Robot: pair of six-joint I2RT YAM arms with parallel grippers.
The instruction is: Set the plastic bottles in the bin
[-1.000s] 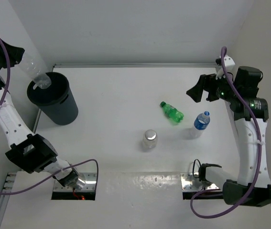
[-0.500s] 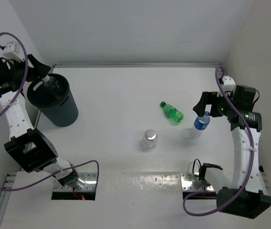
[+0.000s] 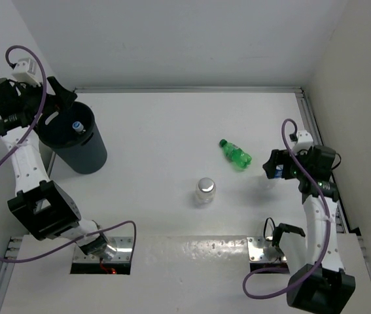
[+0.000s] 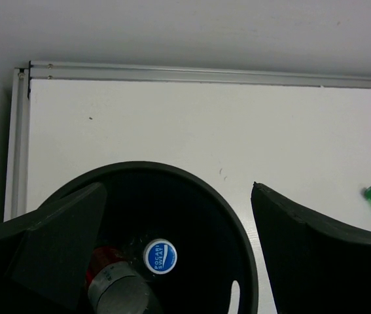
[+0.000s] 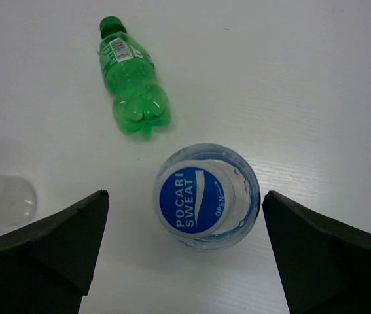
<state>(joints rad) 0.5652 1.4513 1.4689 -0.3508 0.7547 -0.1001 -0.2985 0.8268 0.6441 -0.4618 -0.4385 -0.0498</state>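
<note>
One blue-capped bottle (image 5: 206, 196) stands upright near the surface's (image 3: 172, 131) right edge, far from the bin (image 3: 87, 157) at the far-left corner. Right tool (image 5: 184, 222), spread wide, straddles it; descending centred before closing should prevent tipping.

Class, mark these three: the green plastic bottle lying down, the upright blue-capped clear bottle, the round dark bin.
Green plastic bottle (image 5: 133, 91): right wrist view, its body.
Blue-capped clear bottle (image 5: 194, 201): right wrist view, its cap.
Round dark bin (image 3: 87, 154): top external view, outer wall.
</note>
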